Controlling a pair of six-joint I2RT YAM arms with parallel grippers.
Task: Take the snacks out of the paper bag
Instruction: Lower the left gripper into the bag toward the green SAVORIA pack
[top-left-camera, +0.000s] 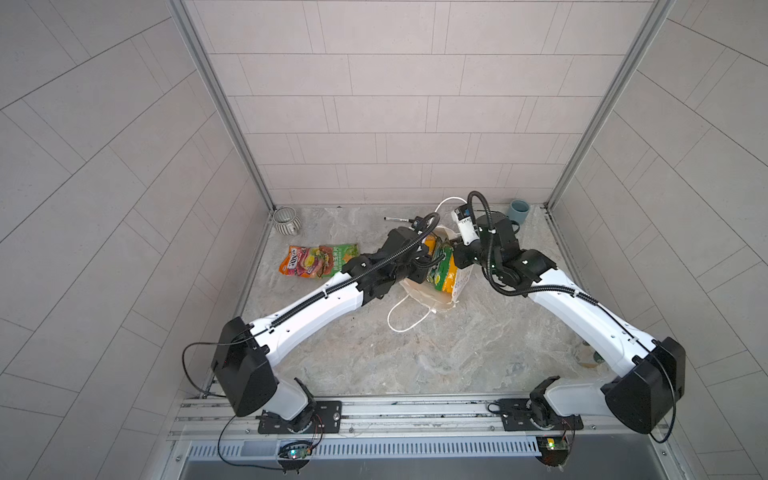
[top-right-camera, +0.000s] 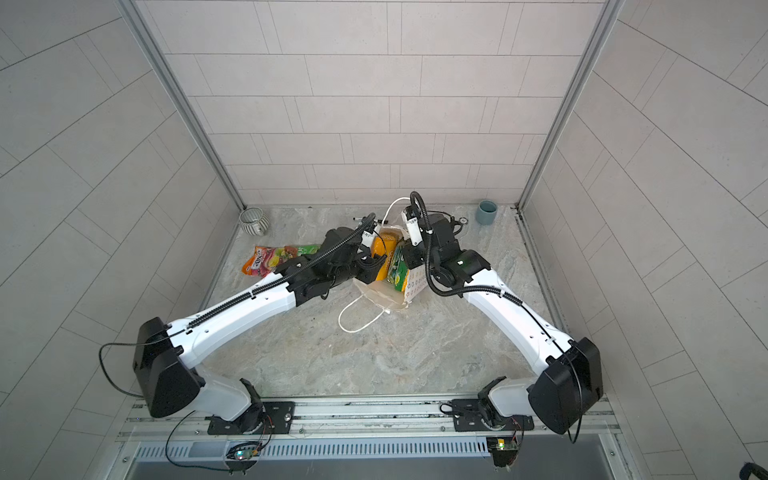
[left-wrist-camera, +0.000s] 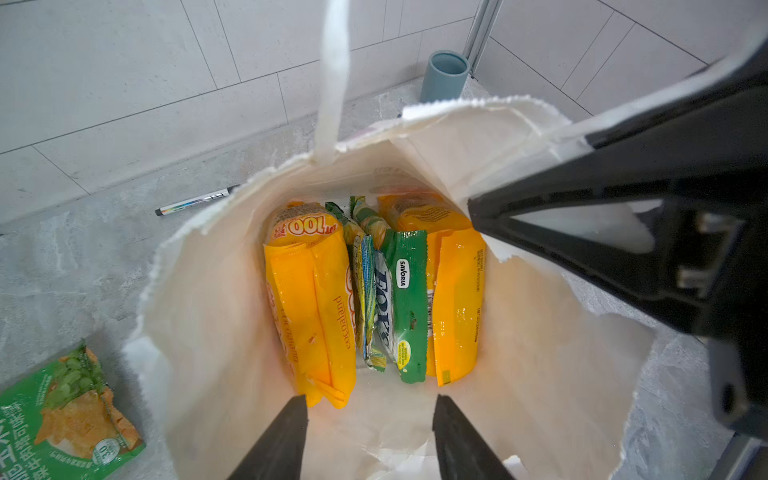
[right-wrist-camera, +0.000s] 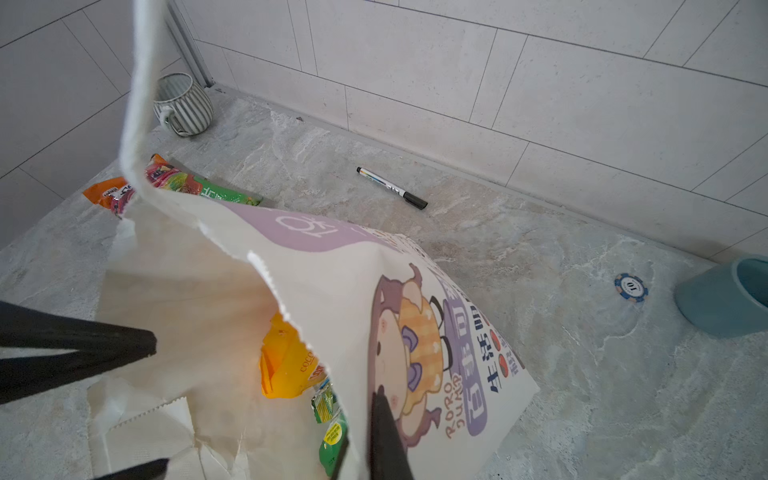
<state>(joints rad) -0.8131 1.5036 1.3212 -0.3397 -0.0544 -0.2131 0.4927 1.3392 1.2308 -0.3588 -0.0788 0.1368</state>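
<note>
Left gripper (left-wrist-camera: 370, 401) hangs in the mouth of the paper bag (left-wrist-camera: 216, 311), jaws apart, nothing between them, tips just short of the packet ends. Right gripper (left-wrist-camera: 482, 214) is clamped on the bag's rim and holds the mouth open. The bag sits toward the back of the table (top-left-camera: 415, 353), between the two arms; how far it leans is hard to tell. Four snacks stand on edge inside: a yellow packet (left-wrist-camera: 311, 299), a thin green-and-yellow packet (left-wrist-camera: 365, 286), a green packet (left-wrist-camera: 405, 307) and a second yellow packet (left-wrist-camera: 455, 299) by the wall under the right gripper. Two are already out, lying left of the bag: a loose green packet (left-wrist-camera: 66, 411) and an orange-and-magenta packet (top-left-camera: 301, 266). The step looks like a reach-in for the next one. The first yellow packet is probably the best target, as its end is nearest. The jaws should straddle that packet only, stay clear of the paper wall, and bite well past the seam because the film looks slippery. Then a lift straight out through the mouth, with the right grip kept so the bag does not rise. Risks: catching two packets, or snagging paper.
</note>
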